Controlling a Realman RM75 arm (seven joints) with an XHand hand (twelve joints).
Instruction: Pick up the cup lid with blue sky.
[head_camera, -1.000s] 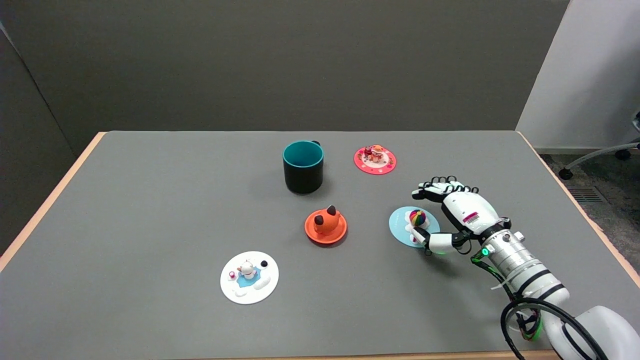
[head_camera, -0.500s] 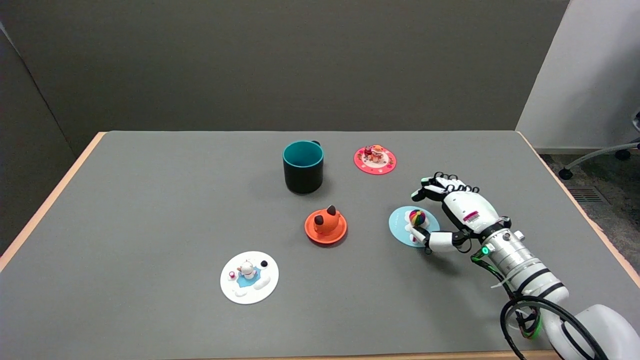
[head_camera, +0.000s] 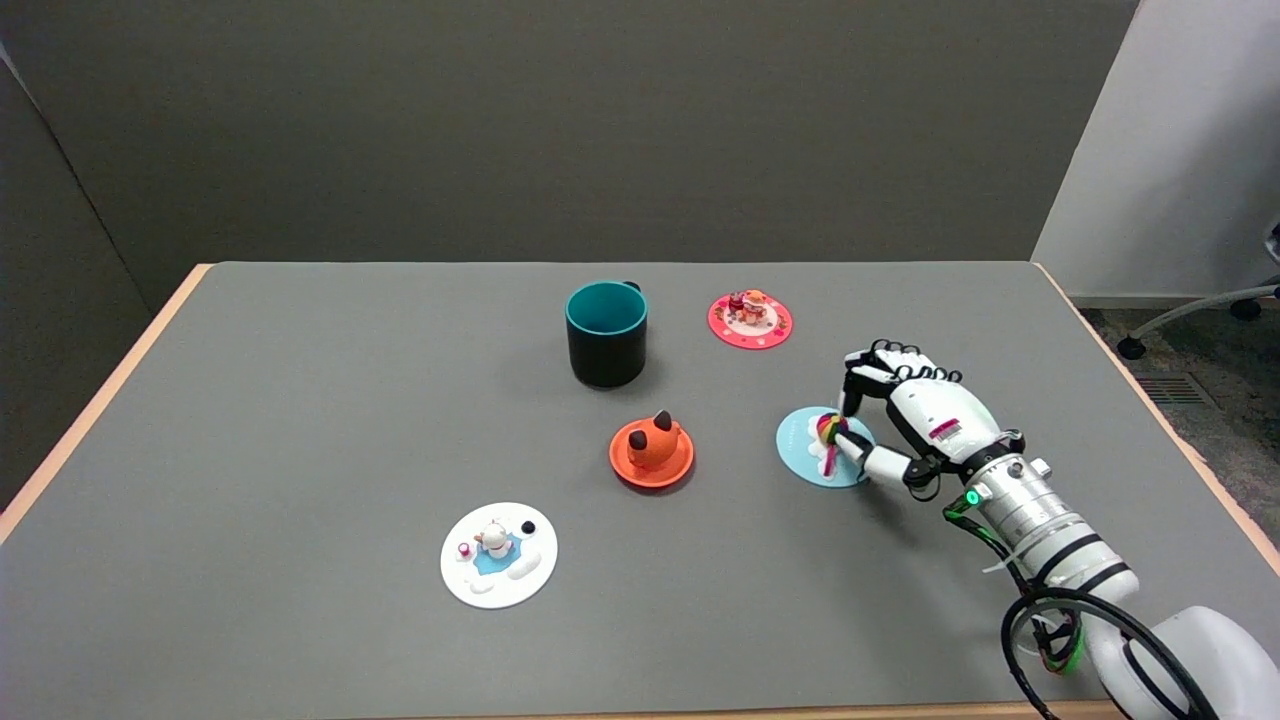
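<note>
- My right hand (head_camera: 905, 415) — thumb and a finger pinching the striped ball knob on the blue lid (head_camera: 810, 452).
- Blue lid — lying flat on the grey table (head_camera: 300, 400), right of the orange lid (head_camera: 651, 452).
- Dark mug (head_camera: 606, 333), pink lid (head_camera: 750, 320), white lid (head_camera: 498, 554) — well apart.

Sky-blue lid (head_camera: 803, 447) showing a rainbow-striped knob (head_camera: 829, 428), teal-lined black cup (head_camera: 606, 334), orange lid (head_camera: 651, 453), pink lid (head_camera: 749, 320), white lid (head_camera: 498, 541), grey table (head_camera: 300, 420)
</note>
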